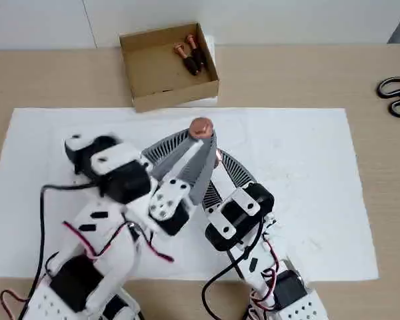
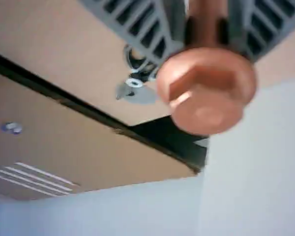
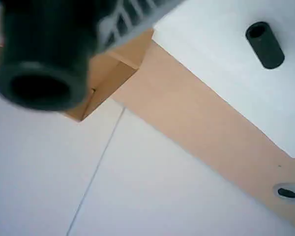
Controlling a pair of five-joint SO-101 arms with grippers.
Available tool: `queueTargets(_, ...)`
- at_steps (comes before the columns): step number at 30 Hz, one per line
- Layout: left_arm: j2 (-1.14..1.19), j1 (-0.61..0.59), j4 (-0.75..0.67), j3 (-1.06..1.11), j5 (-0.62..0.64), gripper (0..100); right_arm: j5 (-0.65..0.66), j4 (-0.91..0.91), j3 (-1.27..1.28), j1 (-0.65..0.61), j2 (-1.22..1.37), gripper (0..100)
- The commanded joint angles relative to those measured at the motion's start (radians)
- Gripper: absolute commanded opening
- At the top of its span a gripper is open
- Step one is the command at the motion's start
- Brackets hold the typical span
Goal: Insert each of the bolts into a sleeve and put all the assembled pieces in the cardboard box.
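High cam: fixed off the arms, above and behind both arm bases. It looks steeply down across the counter [image 1: 27,73] at mid range. The whole white sheet [image 1: 307,167] is in frame, the cardboard box [image 1: 153,70] sits at the far side, and a strip of wall [image 1: 253,20] runs beyond.

Left wrist cam: very close to the bolt [image 2: 206,88], whose blurred head blocks the upper middle. It faces out low over the counter, frame strongly rolled.

Right wrist cam: equally close, with the sleeve [image 3: 39,69] mouth large in one corner. It faces out past the counter's far edge to the wall, also rolled.

Shared: high and right wrist both catch a box corner, a counter strip, sheet and wall. High and left wrist share the bolt head and counter.
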Motion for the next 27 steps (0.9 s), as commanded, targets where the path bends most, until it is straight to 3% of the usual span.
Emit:
queueTargets(1, 0.025, -0.058, -0.009, -0.082, 0.003, 1, 0.003, -0.002, 0.006, 0.008, -0.008, 0.5)
queueTargets(8, 0.032, -0.089, -0.008, -0.074, -0.055, 1, 0.005, -0.004, 0.006, 0.01, -0.008, 0.5)
queueTargets(27, 0.034, -0.041, -0.04, 0.073, -0.055, 1, 0.005, -0.004, -0.025, 0.01, -0.008, 0.5)
